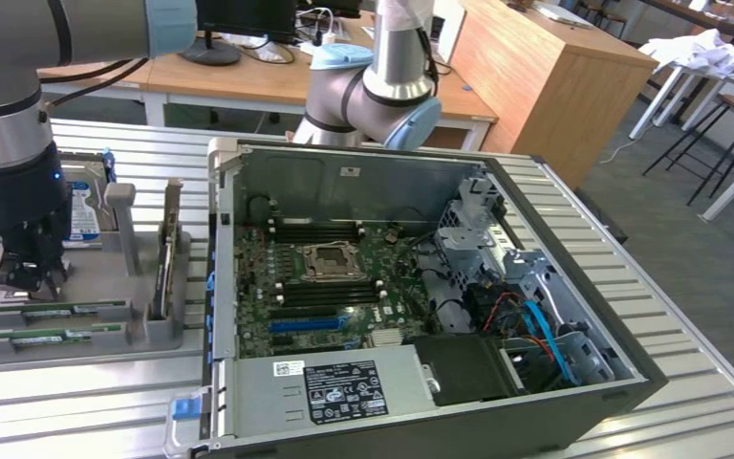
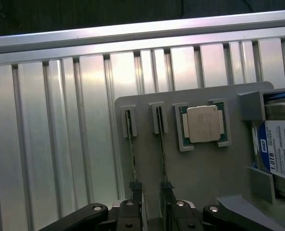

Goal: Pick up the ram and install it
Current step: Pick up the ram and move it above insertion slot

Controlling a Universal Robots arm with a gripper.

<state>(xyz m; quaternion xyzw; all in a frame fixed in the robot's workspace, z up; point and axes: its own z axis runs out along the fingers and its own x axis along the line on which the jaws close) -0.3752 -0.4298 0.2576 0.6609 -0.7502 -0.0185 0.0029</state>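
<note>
Ram (image 1: 68, 308) edge-up in tray (image 1: 150, 337); spread gripper (image 1: 20, 284) at end.

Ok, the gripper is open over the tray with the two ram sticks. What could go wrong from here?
1. The ram stands on edge close beside a twin stick in the gray holder; the open gripper could clip or grab the wrong one.
2. The stick is thin, so an off-centre grip may tilt it.
3. The computer case is crowded with cables, which could probably snag a carried stick.
</note>
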